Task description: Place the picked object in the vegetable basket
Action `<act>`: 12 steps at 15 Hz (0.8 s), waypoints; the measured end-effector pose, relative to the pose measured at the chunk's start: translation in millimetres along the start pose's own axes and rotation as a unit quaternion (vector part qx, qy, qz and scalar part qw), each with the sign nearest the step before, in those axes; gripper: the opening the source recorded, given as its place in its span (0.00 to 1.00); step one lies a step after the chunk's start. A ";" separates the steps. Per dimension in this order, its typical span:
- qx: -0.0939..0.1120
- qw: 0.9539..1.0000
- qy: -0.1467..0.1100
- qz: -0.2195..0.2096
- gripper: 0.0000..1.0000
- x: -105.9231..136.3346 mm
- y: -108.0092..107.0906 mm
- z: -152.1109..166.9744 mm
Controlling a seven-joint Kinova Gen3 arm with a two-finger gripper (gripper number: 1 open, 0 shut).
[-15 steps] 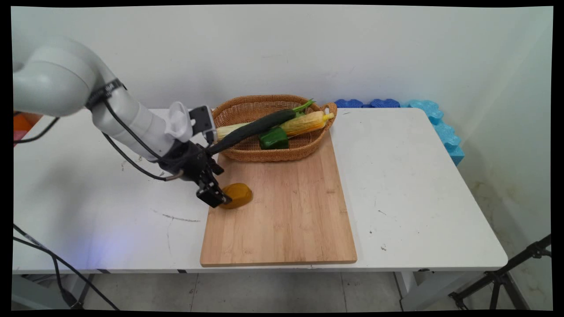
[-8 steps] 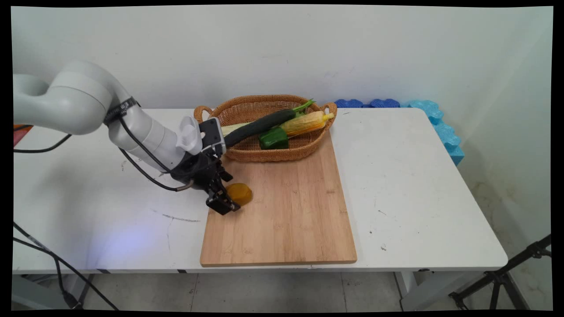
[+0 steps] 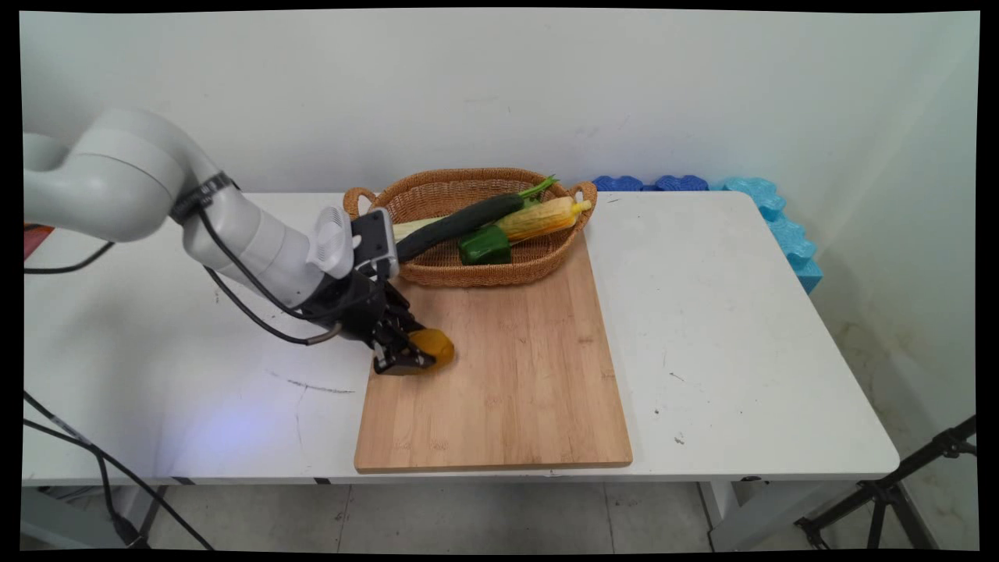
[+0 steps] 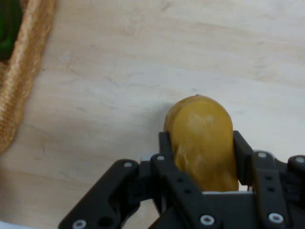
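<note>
A yellow-brown potato (image 3: 434,344) lies on the left part of the wooden cutting board (image 3: 515,375). My black gripper (image 3: 414,353) has its two fingers closed against the potato's sides. In the hand view the potato (image 4: 202,143) fills the space between the fingers (image 4: 164,152), its rounded end poking out past them over the cutting board (image 4: 143,71). The potato still rests low on the board.
A wicker basket (image 3: 546,261) sits at the board's far end, holding a cucumber (image 3: 460,222), a corn cob (image 3: 542,218) and a green pepper (image 3: 484,246). Its rim (image 4: 24,71) shows at the hand view's left. Blue foam blocks (image 3: 773,218) line the table's far right.
The gripper moved right onto the potato and closed its fingers on it; the potato shifted slightly right and turned.
</note>
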 end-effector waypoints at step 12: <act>0.007 0.999 -0.007 0.031 0.00 52.2 1.9 -151.2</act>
